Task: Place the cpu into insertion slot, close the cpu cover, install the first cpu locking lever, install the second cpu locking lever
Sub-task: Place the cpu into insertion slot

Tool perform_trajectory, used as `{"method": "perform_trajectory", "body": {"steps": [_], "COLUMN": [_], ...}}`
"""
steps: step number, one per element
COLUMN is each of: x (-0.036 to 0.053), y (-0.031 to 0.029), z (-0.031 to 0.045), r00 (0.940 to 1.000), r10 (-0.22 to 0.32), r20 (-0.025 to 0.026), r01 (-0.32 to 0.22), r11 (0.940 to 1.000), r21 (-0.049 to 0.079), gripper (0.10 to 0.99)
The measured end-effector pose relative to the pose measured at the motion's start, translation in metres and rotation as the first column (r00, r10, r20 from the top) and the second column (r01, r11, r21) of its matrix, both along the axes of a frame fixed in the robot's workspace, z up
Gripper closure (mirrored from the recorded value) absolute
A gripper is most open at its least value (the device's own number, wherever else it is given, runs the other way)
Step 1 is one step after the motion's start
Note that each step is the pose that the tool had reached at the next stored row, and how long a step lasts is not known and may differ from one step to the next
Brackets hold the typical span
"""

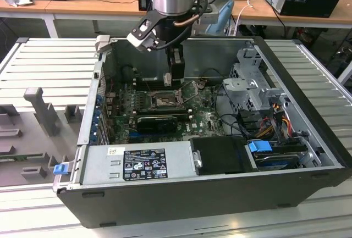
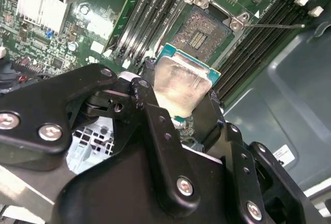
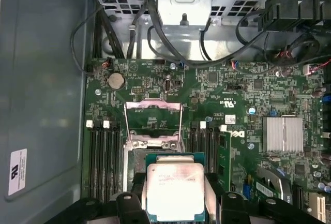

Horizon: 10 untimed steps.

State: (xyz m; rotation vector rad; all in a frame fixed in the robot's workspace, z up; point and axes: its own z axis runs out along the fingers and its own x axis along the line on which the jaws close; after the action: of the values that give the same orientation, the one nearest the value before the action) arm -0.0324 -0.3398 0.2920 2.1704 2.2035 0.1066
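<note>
My gripper [image 2: 181, 100] is shut on the cpu [image 2: 182, 85], a flat square chip with a dull silver top and a green edge, gripped by two opposite sides. In the first wrist view the cpu [image 3: 176, 190] hangs just above the insertion slot [image 3: 135, 161] and covers most of it. The second wrist view shows the insertion slot [image 2: 204, 30] open, its contact field bare. The cpu cover [image 3: 153, 122], a thin silver frame, is swung open on the slot's far side. In the exterior view the gripper [image 1: 168, 78] hovers a little above the slot [image 1: 164, 101] on the green board.
Black memory slots [image 3: 103, 151] flank the socket on both sides. A thin wire lever [image 2: 274, 26] sticks out beside it. The open case [image 1: 308, 100] holds a drive cage, cables, a black expansion card [image 1: 157, 121] and a power supply [image 1: 140, 161].
</note>
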Motion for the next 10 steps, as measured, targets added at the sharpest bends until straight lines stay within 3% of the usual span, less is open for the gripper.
{"method": "perform_trajectory", "body": {"steps": [2,3,6,10], "x": [-0.0001,-0.0001,-0.0002,-0.0021], "y": [0.0014,0.0022,0.0024,0.0028], "z": [-0.0023,-0.0049,-0.0111,-0.024], "r00": [0.9997,0.9996,0.9975,0.9972], "r10": [0.0,-0.007,-0.064,-0.067], "r20": [-0.0233,-0.0284,-0.0302,-0.033], "r01": [0.0,0.007,0.064,0.067], "r11": [1.0,1.0,0.998,0.9977], "r21": [0.0,0.0,0.0,0.0], "gripper": [0.553,0.553,0.553,0.553]}}
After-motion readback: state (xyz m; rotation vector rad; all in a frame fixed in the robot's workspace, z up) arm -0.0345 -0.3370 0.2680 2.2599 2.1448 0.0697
